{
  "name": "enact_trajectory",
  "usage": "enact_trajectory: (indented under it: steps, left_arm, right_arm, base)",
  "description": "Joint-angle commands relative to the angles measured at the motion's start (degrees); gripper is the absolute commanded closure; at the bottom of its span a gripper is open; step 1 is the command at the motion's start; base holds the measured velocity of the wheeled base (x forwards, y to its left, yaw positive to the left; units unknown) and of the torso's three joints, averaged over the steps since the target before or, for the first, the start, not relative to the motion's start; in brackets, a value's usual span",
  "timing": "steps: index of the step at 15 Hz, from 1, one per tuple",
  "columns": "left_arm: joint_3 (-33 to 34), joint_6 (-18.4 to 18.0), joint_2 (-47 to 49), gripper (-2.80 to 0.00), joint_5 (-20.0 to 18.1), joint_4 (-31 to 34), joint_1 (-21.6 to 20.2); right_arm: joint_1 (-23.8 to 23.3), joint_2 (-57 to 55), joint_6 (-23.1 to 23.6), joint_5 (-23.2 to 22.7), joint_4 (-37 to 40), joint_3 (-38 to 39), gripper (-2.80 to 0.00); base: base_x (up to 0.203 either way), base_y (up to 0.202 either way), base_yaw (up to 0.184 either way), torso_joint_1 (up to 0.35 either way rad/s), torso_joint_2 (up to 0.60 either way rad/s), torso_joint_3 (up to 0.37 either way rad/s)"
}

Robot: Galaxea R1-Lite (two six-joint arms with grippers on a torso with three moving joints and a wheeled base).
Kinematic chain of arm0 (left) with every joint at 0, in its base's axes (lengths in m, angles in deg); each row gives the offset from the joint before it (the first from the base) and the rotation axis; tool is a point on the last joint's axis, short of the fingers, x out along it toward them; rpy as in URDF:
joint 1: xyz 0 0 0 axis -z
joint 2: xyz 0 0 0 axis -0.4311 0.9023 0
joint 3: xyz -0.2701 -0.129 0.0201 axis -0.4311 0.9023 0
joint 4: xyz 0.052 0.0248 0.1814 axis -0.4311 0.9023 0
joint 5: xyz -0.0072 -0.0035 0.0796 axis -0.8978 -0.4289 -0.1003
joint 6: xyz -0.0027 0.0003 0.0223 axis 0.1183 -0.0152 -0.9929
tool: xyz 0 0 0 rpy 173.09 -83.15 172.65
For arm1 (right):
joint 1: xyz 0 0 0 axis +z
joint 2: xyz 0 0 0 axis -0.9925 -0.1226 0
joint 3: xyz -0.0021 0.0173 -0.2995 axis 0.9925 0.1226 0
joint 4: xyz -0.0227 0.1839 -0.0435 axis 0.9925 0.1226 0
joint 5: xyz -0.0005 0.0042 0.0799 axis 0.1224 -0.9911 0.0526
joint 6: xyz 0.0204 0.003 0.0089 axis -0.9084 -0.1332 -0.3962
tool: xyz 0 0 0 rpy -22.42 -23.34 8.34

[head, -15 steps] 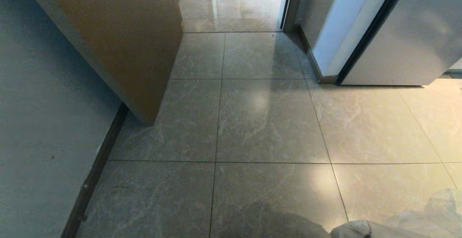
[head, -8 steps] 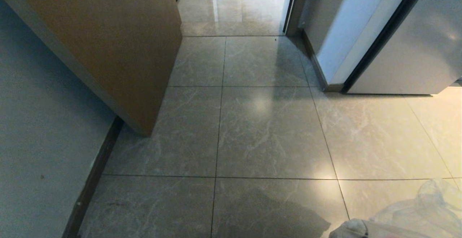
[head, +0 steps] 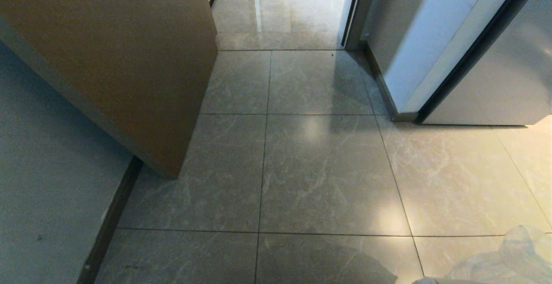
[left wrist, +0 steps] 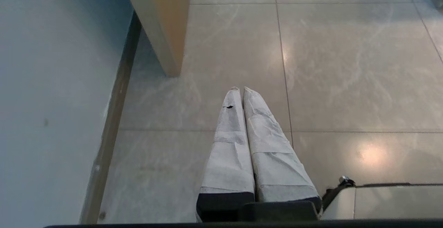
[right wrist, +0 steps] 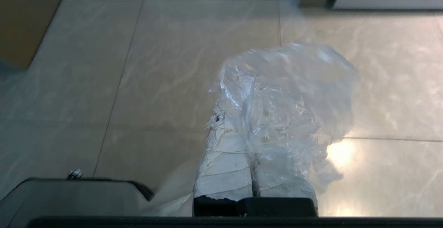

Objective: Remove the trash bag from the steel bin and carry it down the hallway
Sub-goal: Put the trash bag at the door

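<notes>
We had the right gripper (right wrist: 238,117) clenched on the trash bag (right wrist: 294,96), lower right of head view; contents unreadable. Left gripper (left wrist: 241,90) clenched, empty.

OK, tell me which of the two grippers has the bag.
The right gripper: its white-wrapped fingers are shut on the crinkly clear plastic trash bag. The left gripper is shut on nothing over the grey tiled floor.
</notes>
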Motion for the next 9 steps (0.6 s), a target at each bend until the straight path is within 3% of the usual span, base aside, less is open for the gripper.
enact_trajectory:
  steps: [1, 9]
  left_arm:
    - [0.0, 0.1, -0.03, 0.0, 0.02, -0.06, 0.0]
    - [0.0, 0.01, 0.0, 0.0, 0.02, -0.06, 0.0]
  right_arm:
    - [0.0, -0.06, 0.01, -0.01, -0.04, 0.09, 0.0]
    - [0.0, -0.06, 0.01, -0.01, -0.04, 0.09, 0.0]
  base:
    - [0.196, 0.0, -0.001, 0.001, 0.0, 0.004]
    - [0.192, 0.0, 0.001, 0.002, 0.0, 0.003]
